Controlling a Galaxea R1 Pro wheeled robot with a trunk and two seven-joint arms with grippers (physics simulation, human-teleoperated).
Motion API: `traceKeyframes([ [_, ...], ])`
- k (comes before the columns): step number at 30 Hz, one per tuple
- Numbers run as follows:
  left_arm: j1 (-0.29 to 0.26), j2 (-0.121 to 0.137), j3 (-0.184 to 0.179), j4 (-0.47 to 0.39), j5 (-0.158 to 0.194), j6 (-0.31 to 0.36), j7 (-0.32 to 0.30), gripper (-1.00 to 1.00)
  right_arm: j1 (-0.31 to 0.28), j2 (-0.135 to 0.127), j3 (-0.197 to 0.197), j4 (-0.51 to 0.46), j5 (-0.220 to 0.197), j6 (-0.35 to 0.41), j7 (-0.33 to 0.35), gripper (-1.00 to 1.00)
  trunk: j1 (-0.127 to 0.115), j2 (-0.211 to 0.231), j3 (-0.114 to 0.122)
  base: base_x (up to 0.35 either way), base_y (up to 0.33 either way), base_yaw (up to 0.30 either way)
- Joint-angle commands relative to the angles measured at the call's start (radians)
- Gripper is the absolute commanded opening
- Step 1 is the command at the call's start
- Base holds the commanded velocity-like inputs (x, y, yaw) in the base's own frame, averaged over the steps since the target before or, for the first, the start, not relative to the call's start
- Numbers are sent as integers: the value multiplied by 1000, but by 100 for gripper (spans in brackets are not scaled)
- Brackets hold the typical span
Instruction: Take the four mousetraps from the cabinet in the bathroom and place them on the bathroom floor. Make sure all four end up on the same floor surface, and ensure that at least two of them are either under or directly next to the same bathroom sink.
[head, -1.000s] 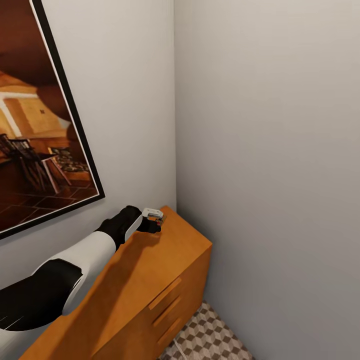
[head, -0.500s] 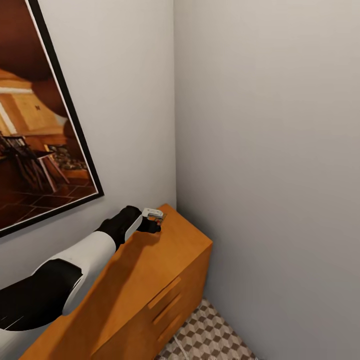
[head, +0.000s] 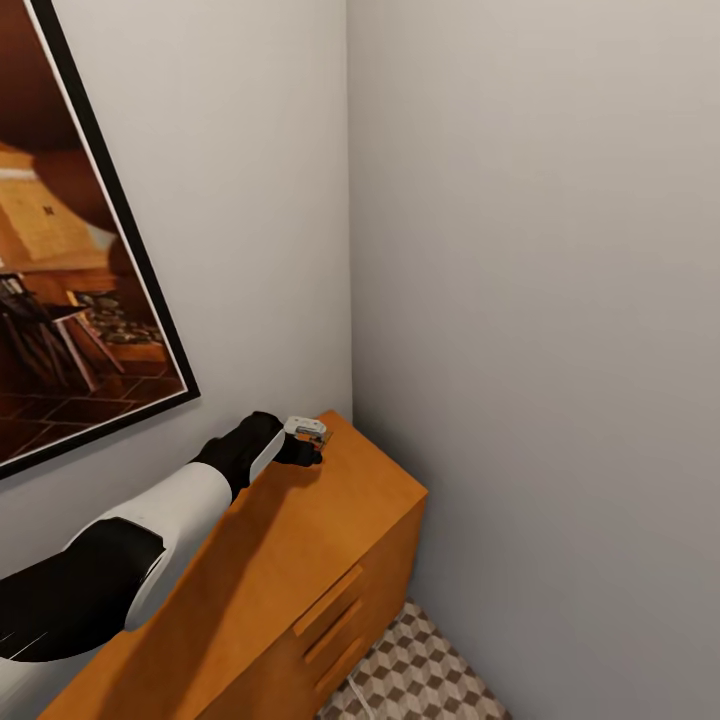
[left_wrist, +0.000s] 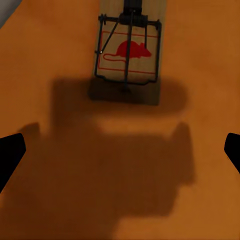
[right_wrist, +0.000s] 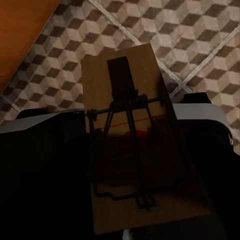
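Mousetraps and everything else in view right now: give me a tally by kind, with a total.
Mousetraps: 2, one on the cabinet top ahead of the open left pincer, one held in the right pincer.
Cabinets: 1.
Framed pictures: 1.
Total: 4 things.

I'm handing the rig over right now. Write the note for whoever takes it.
Left tool: open, poised over a mousetrap lying on the cabinet top, not gripping it.
Right tool: shut on a second mousetrap, held above the bathroom floor.
Done: no trap seen set down on the floor.
Left: grasp the cabinet-top trap, place all four on the floor, two by the sink.
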Motion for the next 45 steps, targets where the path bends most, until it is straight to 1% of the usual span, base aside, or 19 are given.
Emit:
traceKeyframes([
  [1,-1,1,-8,-1,10,4,2,100,-1,0,7,2,-11,-5,4,-100,1,-2,-2,2,0,0],
  [11,-1,1,-8,-1,10,4,2,100,-1,0,7,2,-11,-5,4,-100,1,-2,-3,95,0,0],
  [25,-1,1,-8,-1,10,4,2,100,-1,0,7,2,-11,-5,4,-100,1,-2,-3,19,0,0],
  [33,-1,1,-8,-1,10,4,2,100,-1,0,7,2,-11,-5,4,-100,1,-2,-3,146,0,0],
  [45,-1,0,-8,-1,10,4,2,100,-1,-1,7,2,-11,-5,4,-100,1,-2,-3,15,0,0],
])
